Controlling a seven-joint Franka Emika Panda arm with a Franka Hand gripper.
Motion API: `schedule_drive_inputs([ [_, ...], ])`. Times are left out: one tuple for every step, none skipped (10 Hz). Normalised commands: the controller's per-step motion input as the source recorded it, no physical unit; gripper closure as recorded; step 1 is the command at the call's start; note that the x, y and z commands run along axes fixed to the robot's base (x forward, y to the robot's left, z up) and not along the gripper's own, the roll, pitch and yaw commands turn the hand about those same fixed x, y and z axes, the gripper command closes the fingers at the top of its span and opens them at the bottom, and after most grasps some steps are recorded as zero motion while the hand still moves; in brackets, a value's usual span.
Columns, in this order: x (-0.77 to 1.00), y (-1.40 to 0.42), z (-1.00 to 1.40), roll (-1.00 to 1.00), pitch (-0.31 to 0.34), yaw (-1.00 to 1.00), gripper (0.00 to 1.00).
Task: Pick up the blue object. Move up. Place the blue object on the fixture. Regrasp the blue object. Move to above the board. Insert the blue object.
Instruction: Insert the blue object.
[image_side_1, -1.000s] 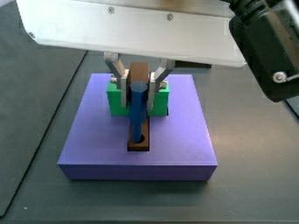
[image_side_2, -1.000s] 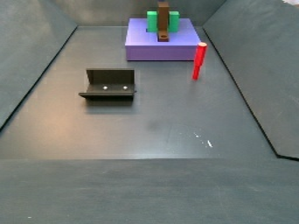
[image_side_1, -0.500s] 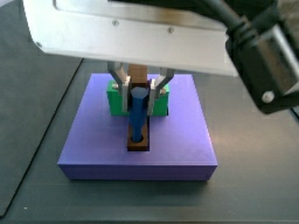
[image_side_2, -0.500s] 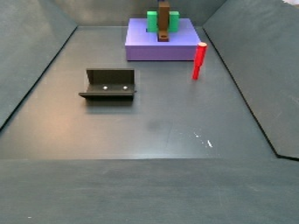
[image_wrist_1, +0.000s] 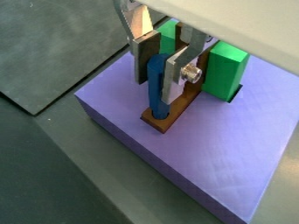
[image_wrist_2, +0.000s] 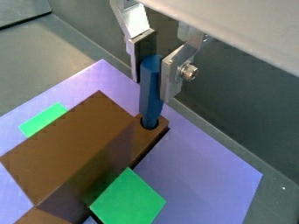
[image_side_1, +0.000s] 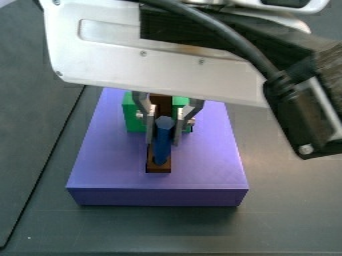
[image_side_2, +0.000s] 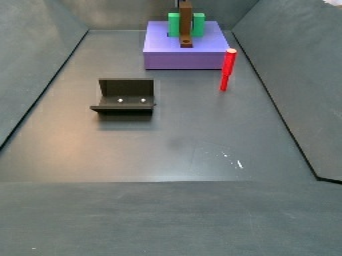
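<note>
Blue object (image_wrist_2: 151, 90) upright between jaws, tip in board (image_wrist_2: 82, 157) hole.

Gripper (image_wrist_1: 160, 63) over purple block (image_wrist_1: 233, 175), jaws clenched on blue object, lower end seated in hole below jaws; fixture (image_side_2: 124, 96) well apart, empty. Risk: jamming or tipping if pushed off-axis or released early, peg only partly in. Versus earlier side view: peg upright now, as before; wrist lower.
</note>
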Motion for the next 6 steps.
schedule_drive_inputs([
  [0.13,0.01,-0.12,0.17,0.091,0.0,1.0],
  [0.05,0.06,-0.06,0.21,0.096,0.0,1.0],
  [0.02,0.11,-0.05,0.23,0.111,0.0,1.0],
  [0.0,0.11,-0.01,0.22,0.114,-0.01,1.0],
  [0.0,0.03,0.0,0.17,0.119,-0.05,1.0],
  [0.0,0.0,-0.22,0.08,0.063,-0.04,1.0],
])
